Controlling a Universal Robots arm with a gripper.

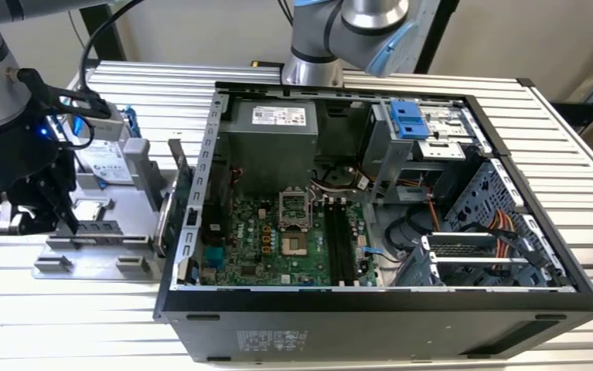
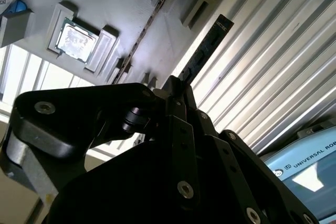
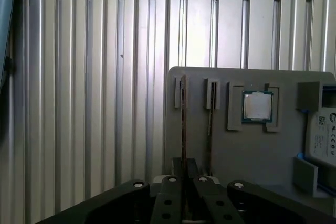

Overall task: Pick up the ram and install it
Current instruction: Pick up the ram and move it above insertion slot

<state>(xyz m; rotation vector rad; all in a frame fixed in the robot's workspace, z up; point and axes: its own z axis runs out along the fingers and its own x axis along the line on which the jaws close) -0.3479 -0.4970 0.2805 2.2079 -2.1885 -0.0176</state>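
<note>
The ram (image 3: 183, 124) is a slim dark stick seen edge-on, standing along the grey tray (image 3: 236, 161). One end runs out from between the fingertips as a dark strip (image 2: 210, 45). My gripper (image 3: 184, 174) is shut on the ram, the two fingers (image 2: 181, 129) pressed close on either side. In the exterior view the gripper (image 1: 66, 222) hangs over the tray (image 1: 120, 267), to the exterior view's left of the open computer case (image 1: 379, 305). I cannot tell whether the ram is still seated in its holder.
A second thin stick (image 3: 211, 114) stands beside the held one. A square silver CPU chip (image 3: 257, 106) and a hard drive (image 3: 323, 135) share the tray. Inside the case, the motherboard's long black memory slots (image 1: 339, 247) lie by the CPU socket (image 1: 294, 207). Ribbed metal tabletop (image 3: 94, 103) surrounds everything.
</note>
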